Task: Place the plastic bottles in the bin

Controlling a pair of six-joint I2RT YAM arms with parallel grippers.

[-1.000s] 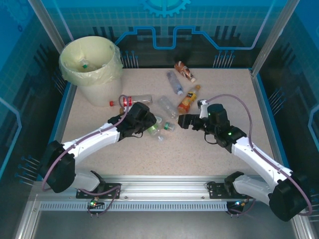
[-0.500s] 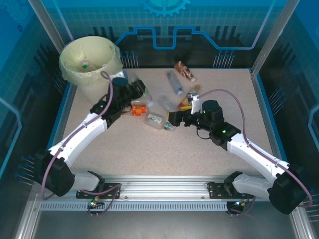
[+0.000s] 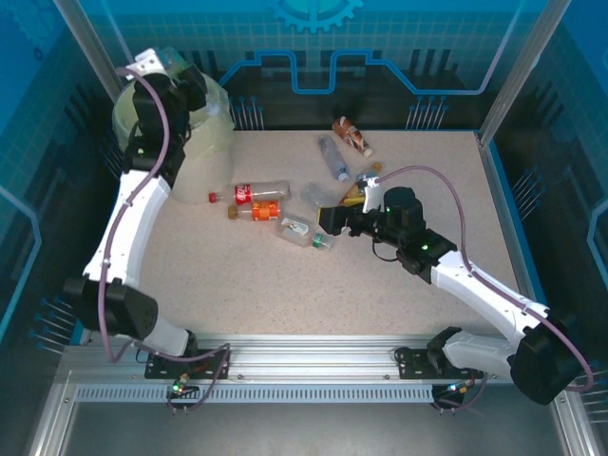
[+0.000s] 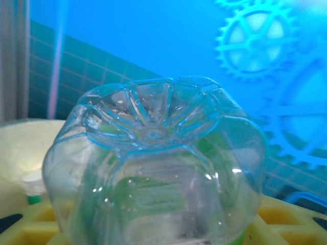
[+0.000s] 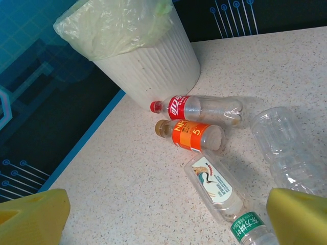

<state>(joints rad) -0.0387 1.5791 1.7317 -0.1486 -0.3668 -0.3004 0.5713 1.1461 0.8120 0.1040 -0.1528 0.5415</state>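
My left gripper (image 3: pixel 179 87) is raised over the bin (image 3: pixel 195 152), a cream bucket with a yellowish bag liner, at the table's far left. It is shut on a clear bottle with a green label (image 4: pixel 153 173), whose ribbed base faces the left wrist camera. Lying on the table are a red-label bottle (image 5: pixel 196 106), an orange-label bottle (image 5: pixel 194 136), a crane-label bottle (image 5: pixel 213 185) and a bare clear bottle (image 5: pixel 286 145). My right gripper (image 3: pixel 332 220) hovers open just right of this group, its yellow fingers (image 5: pixel 33 214) spread wide above the crane-label bottle.
Further back lie a clear blue-tinted bottle (image 3: pixel 332 157) and a brown-label bottle (image 3: pixel 352 136). An orange bottle (image 3: pixel 359 187) sits behind the right wrist. A blue raised rim (image 3: pixel 123 204) borders the table. The bin (image 5: pixel 148 61) stands by the left rim.
My left arm has lifted a bottle off the table and swung it up and left over the bin. The right gripper has crept left toward the bottles in the middle.
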